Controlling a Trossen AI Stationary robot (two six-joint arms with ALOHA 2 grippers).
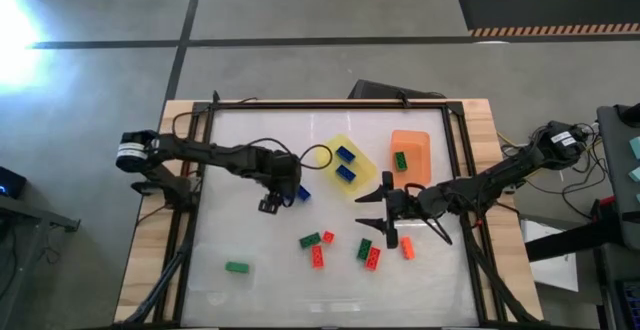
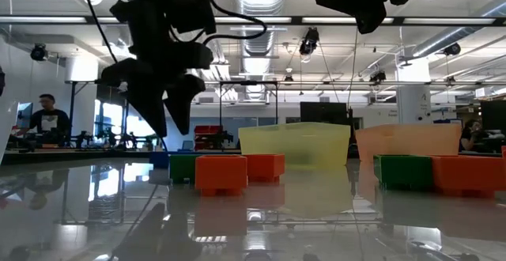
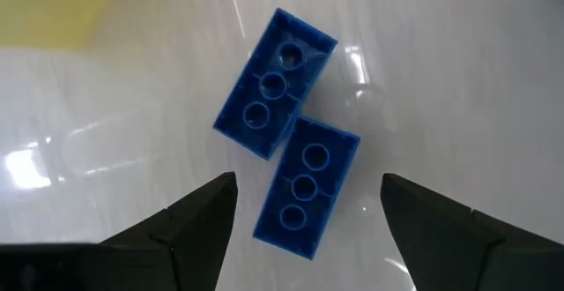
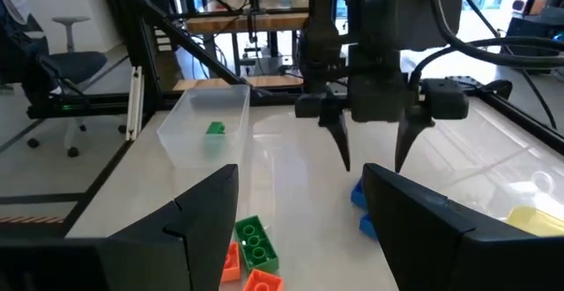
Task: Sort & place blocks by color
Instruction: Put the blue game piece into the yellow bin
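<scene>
Fingers of the left gripper (image 3: 308, 205) are spread wide above two small blue studded plastic bricks (image 3: 275, 84); the right gripper (image 1: 377, 208) is likewise held open.

Left pincer (image 3: 308, 207) hung open over two touching blue blocks (image 3: 291, 141), bare tabletop (image 1: 250, 232) either side. Yellow tray (image 1: 345, 163) w/ orange tray (image 1: 411, 154) blocked the far side. Red and green blocks (image 1: 340, 247) cluttered the mid-front; right pincer (image 1: 378, 210) hung open beside them.
</scene>
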